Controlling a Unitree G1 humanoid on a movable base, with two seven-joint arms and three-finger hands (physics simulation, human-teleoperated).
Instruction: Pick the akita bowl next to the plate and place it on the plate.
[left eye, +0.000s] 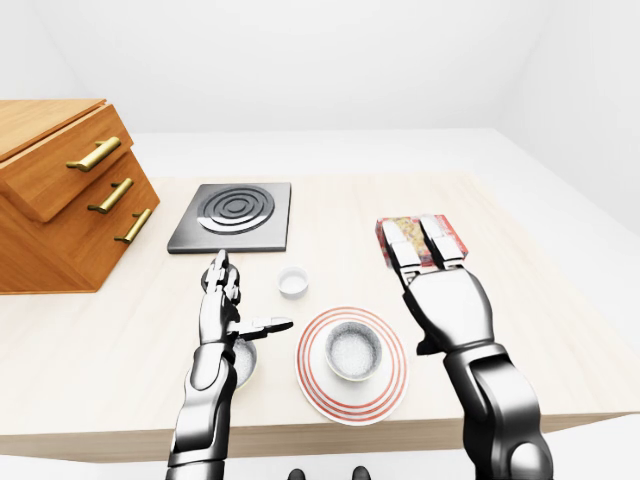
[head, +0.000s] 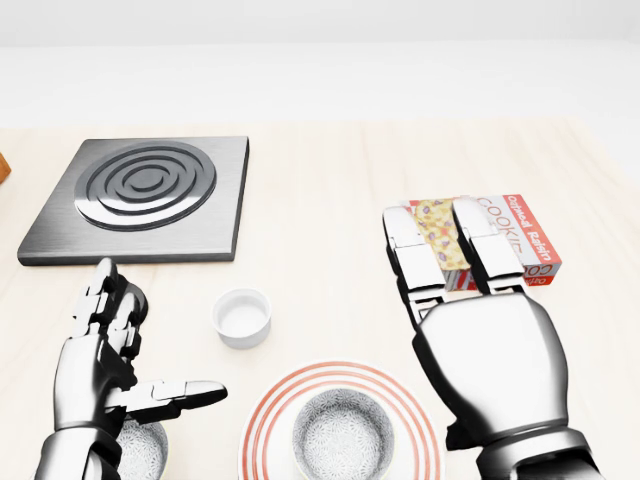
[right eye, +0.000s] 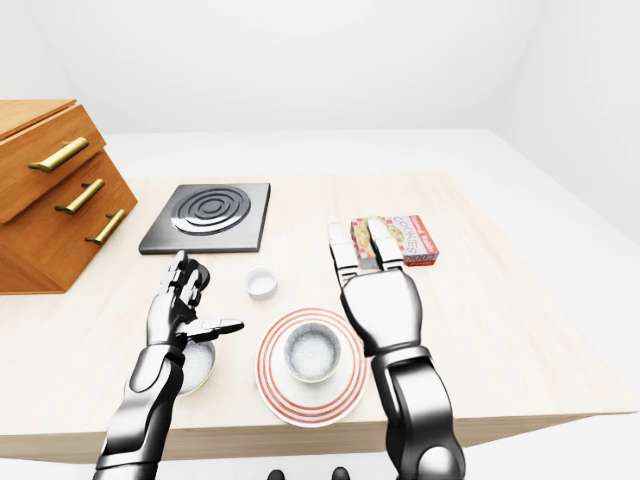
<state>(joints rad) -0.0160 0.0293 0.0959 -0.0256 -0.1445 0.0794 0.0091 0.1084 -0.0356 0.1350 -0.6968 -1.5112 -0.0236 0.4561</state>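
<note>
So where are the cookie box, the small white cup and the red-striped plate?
Red-and-white cardboard cookie box (head: 535, 240): head view, its uncovered right end.
Small white round cup (head: 242, 317): head view, its hollow middle.
White plate with red rings (head: 262, 425): head view, its left rim.

Bright, even, diffuse render light throughout; shadows faint and soft, no glare, everything sharp, no edge distortion.

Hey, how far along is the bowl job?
Done: a bowl sits in the middle of the plate. In hand: nothing; the right hand hovers open beside the plate, the left hand is open too. Left: apparently only pulling the hands away.
</note>
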